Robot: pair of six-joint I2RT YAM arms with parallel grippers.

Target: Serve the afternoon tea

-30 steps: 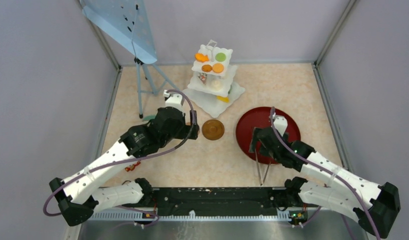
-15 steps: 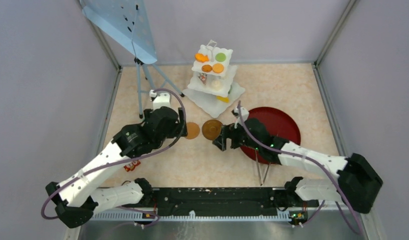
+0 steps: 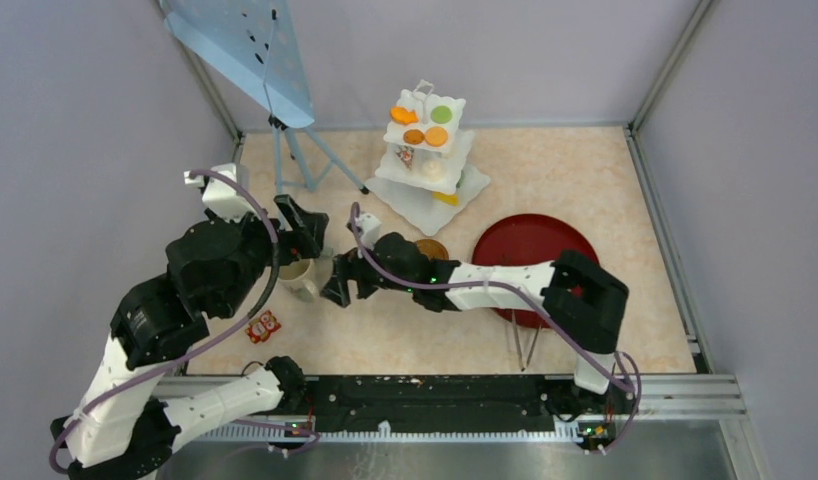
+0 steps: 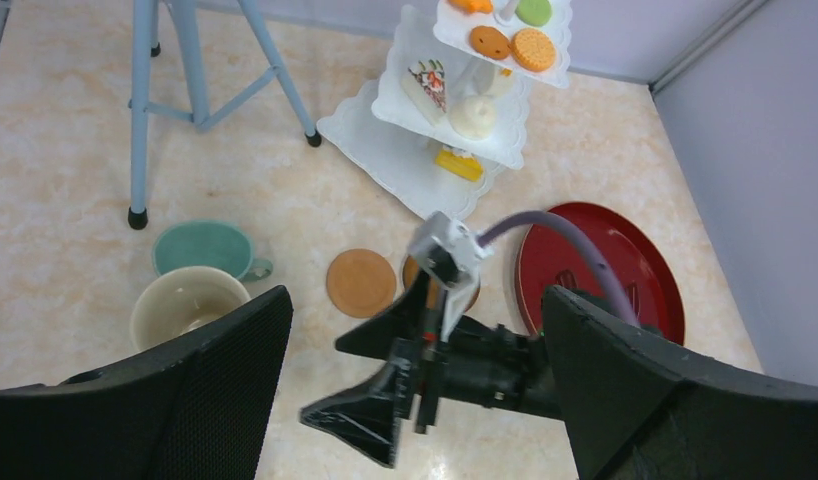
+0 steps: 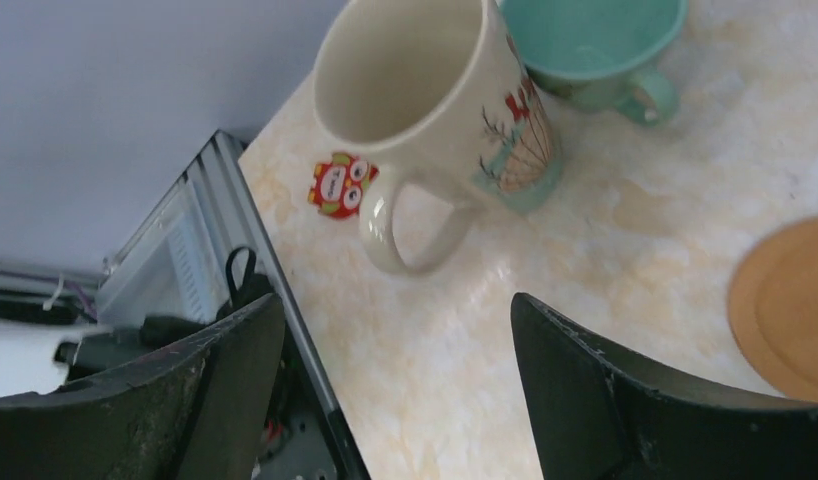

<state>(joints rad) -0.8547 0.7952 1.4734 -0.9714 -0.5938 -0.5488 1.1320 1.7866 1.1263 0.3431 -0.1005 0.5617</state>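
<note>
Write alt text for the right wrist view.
Open right gripper faces the handle of an upright cream ceramic mug on a beige marbled tabletop. A teal cup stands behind it; a round orange-brown coaster lies at right.

On the tiered stand (image 4: 380,145): one orange fish (image 3: 402,115), one green round (image 3: 441,114), two round biscuits (image 4: 490,42), one cake slice (image 4: 425,82), one white ball (image 4: 474,117), one yellow wedge (image 4: 458,163). In front of the stand: one cream mug (image 5: 435,100), one teal cup (image 5: 595,40), one orange disc (image 4: 361,282), one brown round (image 3: 432,247), one dark-red tray (image 3: 530,250), one pair of tongs (image 3: 519,345).
</note>
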